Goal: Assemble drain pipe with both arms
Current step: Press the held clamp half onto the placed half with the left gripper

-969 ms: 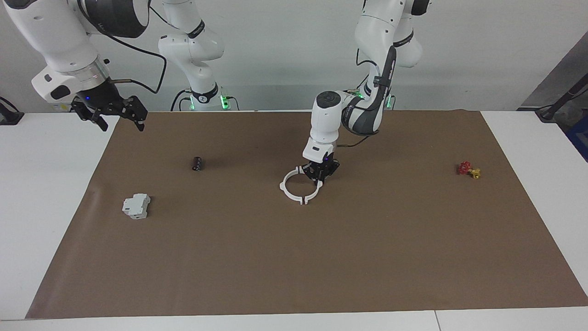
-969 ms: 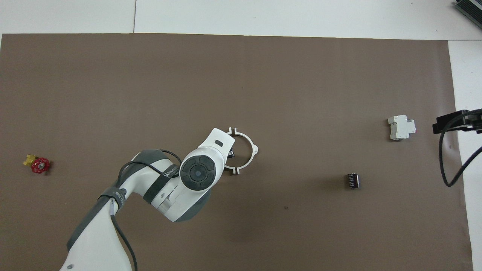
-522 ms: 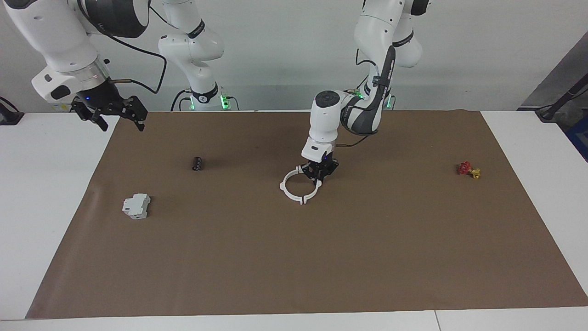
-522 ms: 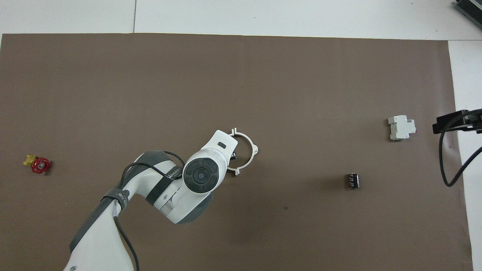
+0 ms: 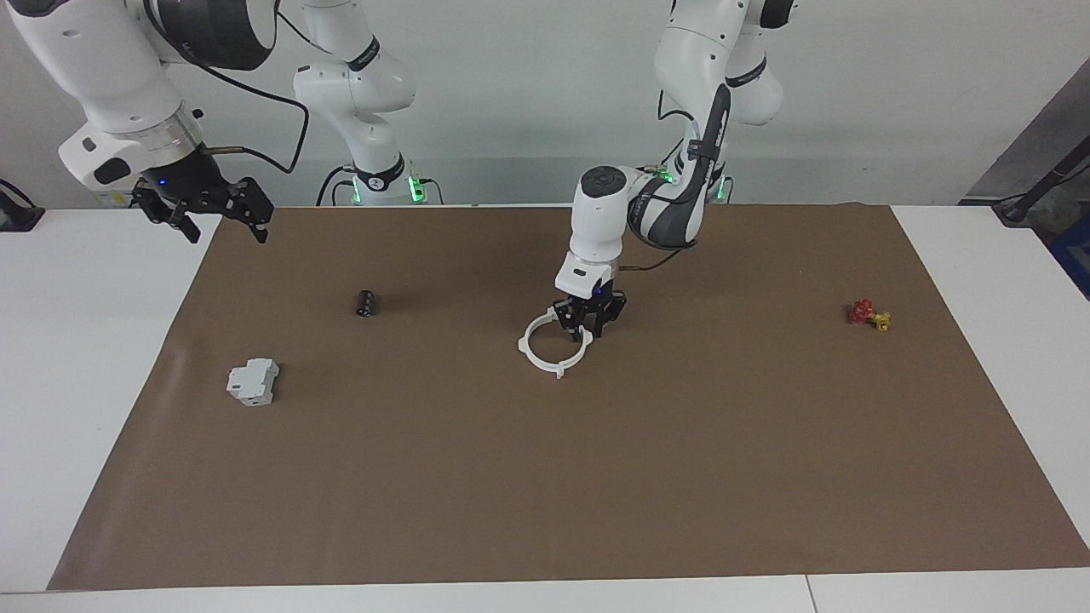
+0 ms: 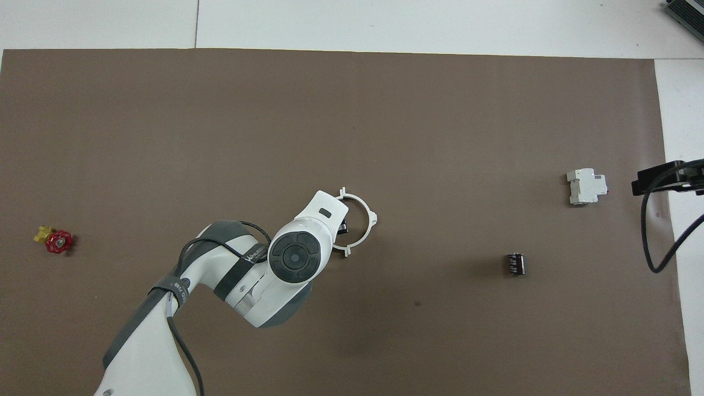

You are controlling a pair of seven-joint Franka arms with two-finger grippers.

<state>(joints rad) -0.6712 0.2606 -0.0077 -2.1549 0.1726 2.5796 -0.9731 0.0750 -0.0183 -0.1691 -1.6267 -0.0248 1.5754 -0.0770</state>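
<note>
The drain pipe's two white arcs (image 5: 523, 345) lie on the brown mat as one ring near the table's middle, their end tabs meeting; the ring also shows in the overhead view (image 6: 373, 220). My left gripper (image 5: 586, 327) points down at the ring's side toward the left arm's end, its fingers straddling that arc and opening. In the overhead view the left wrist hides most of this gripper (image 6: 342, 226) and that arc. My right gripper (image 5: 209, 213) waits open and empty in the air over the mat's edge at the right arm's end.
A small black cylinder (image 5: 365, 303) and a grey-white boxy block (image 5: 253, 380) lie toward the right arm's end. A red and yellow valve (image 5: 868, 314) lies toward the left arm's end. The brown mat (image 5: 545, 477) covers most of the table.
My left gripper has shifted slightly toward the right arm's end, nudging its arc against the other one. The right arm has not moved.
</note>
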